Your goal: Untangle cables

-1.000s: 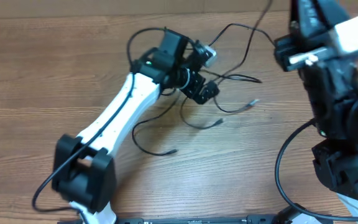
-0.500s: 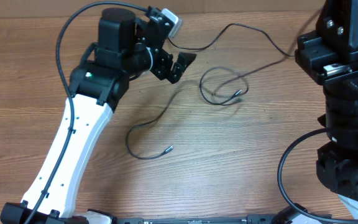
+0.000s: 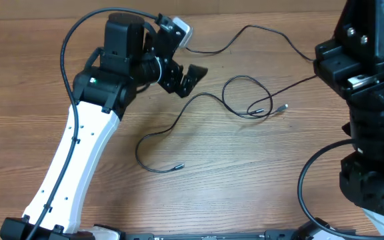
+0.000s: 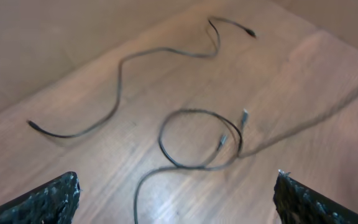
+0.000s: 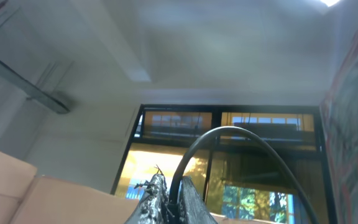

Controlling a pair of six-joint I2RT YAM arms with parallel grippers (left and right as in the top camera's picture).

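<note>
Separation was the step you had in hand. The cables [image 4: 194, 111] lay spread on the tabletop [image 3: 259, 180], not in one bunch. One free cable [image 4: 120, 74] sat apart at the far side, with both ends showing in the left wrist view and touching nothing else. The trouble spot was the loop [image 4: 160, 140] near the middle. It crossed itself, two silvery tips [image 4: 244, 116] lay by the crossing, and a tail [image 3: 138, 145] ran off toward the near edge. You could not tell from these views whether that crossing was a knot or one cord lying over another.

Your right tool [image 5: 166, 202] pointed at the ceiling, pinched shut on a strand [image 5: 229, 129] that arched out from between its fingers. By my reading, that strand was the blurred one climbing off the loop toward the right. Your left tool [image 3: 184, 77] stood wide open and empty, above the tabletop just left of the loop.

As I judged it, the next move called for the left tool to come down on the tail and pin it. The right would then draw its strand away slowly, so the tips slid out without snagging.

No container showed on the tabletop.
</note>
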